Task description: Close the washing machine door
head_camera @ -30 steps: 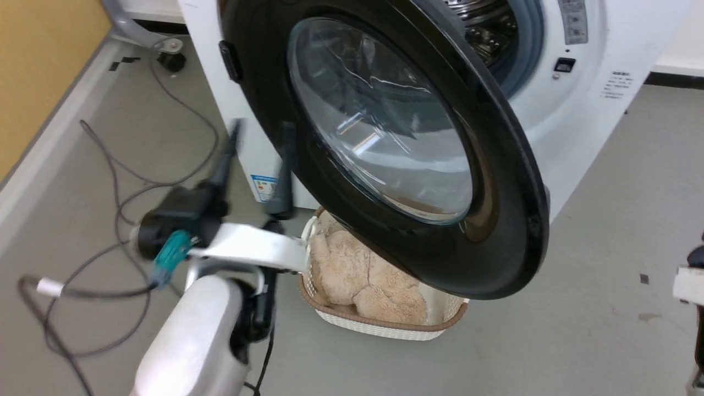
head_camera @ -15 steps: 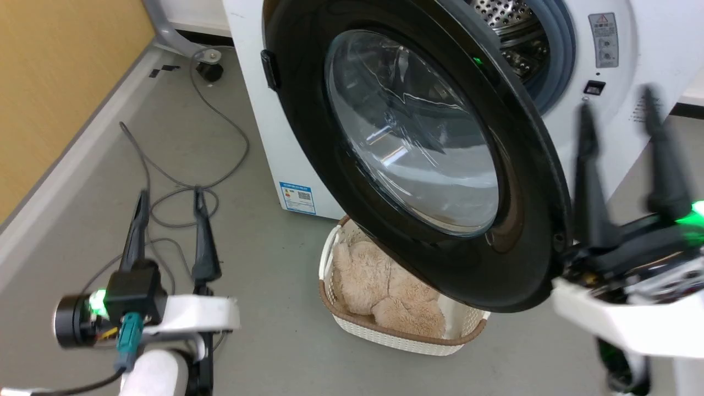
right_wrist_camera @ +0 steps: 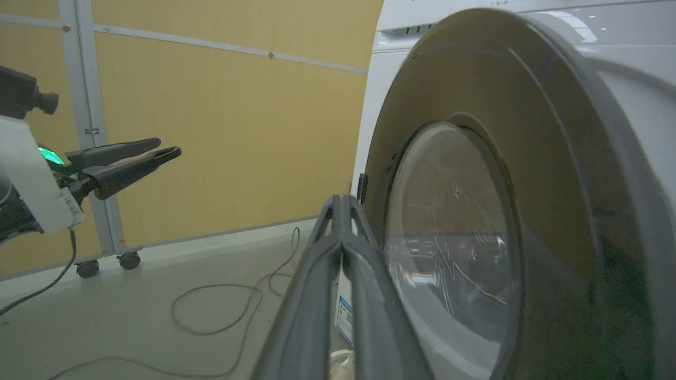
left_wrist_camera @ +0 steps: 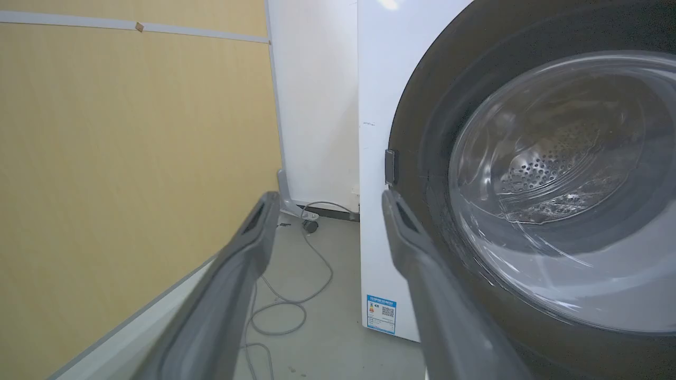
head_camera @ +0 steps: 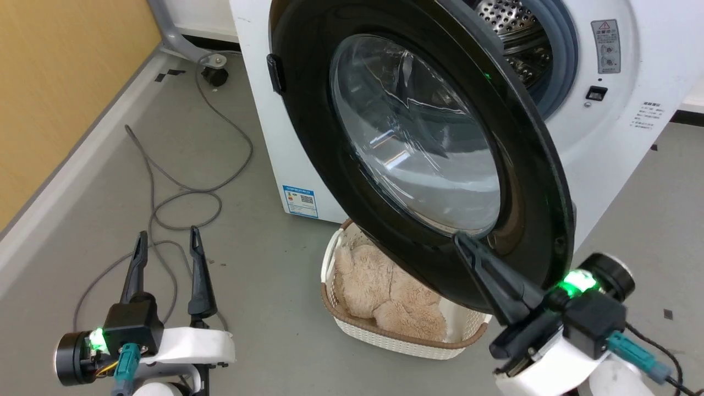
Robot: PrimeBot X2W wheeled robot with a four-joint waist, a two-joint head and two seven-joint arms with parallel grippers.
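Note:
The washing machine door [head_camera: 418, 137] stands wide open, its black rim and bulging glass facing me. Behind it is the white washing machine [head_camera: 616, 137], with the steel drum [head_camera: 511, 27] showing at the top. My right gripper [head_camera: 461, 239] is shut on nothing and points up-left, its tip over the door's lower rim; whether it touches I cannot tell. In the right wrist view the shut right gripper [right_wrist_camera: 341, 200] lies just left of the door [right_wrist_camera: 454, 237]. My left gripper [head_camera: 166, 235] is open at lower left, away from the door. In the left wrist view the left gripper [left_wrist_camera: 328, 196] is beside the door [left_wrist_camera: 554, 184].
Under the door, a white laundry basket [head_camera: 396, 341] holds a beige plush toy [head_camera: 385, 291]. Grey cables [head_camera: 181, 192] loop over the floor left of the machine. A yellow wall [head_camera: 55, 82] runs along the left. A blue label [head_camera: 300, 201] sits low on the machine.
The camera has shifted. My left arm dropped from near the door to the lower left. My right gripper came in from the right, open half a second ago, now shut at the door's lower rim.

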